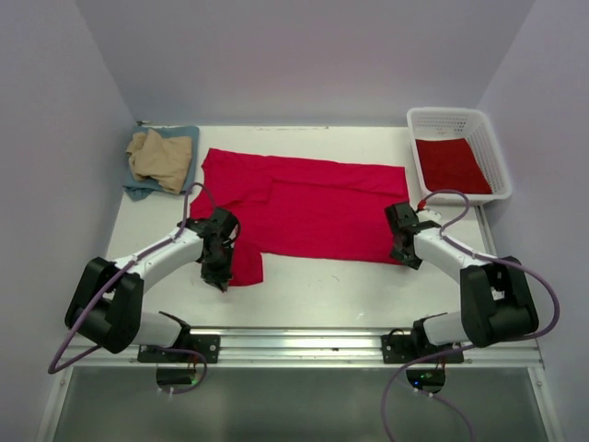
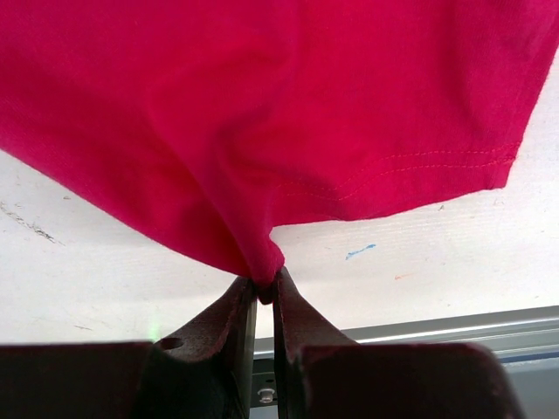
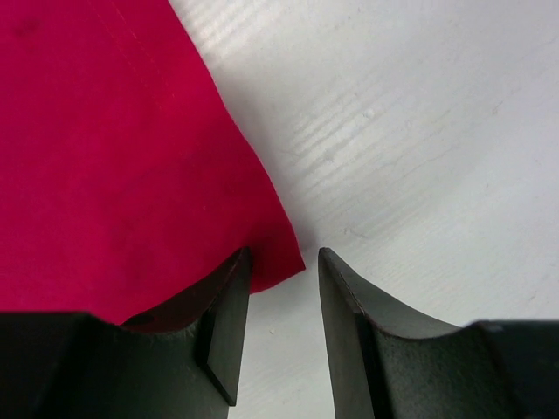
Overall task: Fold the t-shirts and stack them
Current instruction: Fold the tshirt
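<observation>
My left tool point(image 2: 265, 292) is pinched shut on a gathered fold at the near left edge of the red t-shirt point(image 1: 313, 207), which lies spread across the middle of the table point(image 1: 368, 285). My right tool point(image 3: 284, 262) stands partly open and holds nothing, with the shirt's near right corner just by one of its fingers. A tan t-shirt point(image 1: 161, 157) sits crumpled on a blue-grey one point(image 1: 138, 191) at the far left, and more red cloth point(image 1: 451, 166) lies in the white basket point(image 1: 445, 113).
</observation>
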Action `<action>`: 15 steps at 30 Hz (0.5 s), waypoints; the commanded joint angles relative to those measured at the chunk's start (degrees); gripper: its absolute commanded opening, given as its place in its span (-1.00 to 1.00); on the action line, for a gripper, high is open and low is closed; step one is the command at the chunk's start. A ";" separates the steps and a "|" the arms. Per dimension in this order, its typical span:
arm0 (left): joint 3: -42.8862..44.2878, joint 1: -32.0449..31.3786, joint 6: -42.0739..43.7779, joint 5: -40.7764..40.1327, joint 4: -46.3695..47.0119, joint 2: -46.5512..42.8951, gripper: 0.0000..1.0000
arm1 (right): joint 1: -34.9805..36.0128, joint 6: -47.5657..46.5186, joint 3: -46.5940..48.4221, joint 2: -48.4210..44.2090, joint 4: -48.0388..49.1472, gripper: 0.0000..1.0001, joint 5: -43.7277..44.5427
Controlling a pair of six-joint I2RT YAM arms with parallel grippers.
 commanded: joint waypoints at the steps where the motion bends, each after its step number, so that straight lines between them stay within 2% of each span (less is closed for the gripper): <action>1: -0.23 -0.63 0.51 0.79 1.16 -1.64 -0.72 | -1.84 0.73 1.23 2.69 2.54 -0.17 -0.84; 7: -0.31 -0.89 0.34 0.44 1.07 -1.81 -0.71 | -3.69 0.38 1.49 6.64 5.17 -0.36 -3.83; 10: -0.23 -1.07 0.34 0.61 1.07 -1.81 -0.72 | -4.39 -0.06 2.02 8.67 5.62 -0.93 -5.94; 11: -0.31 -1.07 0.34 0.53 1.16 -1.90 -0.72 | -4.48 -0.06 2.10 8.58 5.62 -1.00 -6.21; 12: -0.31 -1.07 0.34 0.61 1.16 -1.90 -0.73 | -4.48 -0.24 1.76 7.80 5.71 -1.00 -6.47; 15: -0.23 -1.16 0.34 0.61 0.90 -2.34 -0.97 | -4.48 -0.41 1.14 4.56 4.58 -1.00 -6.74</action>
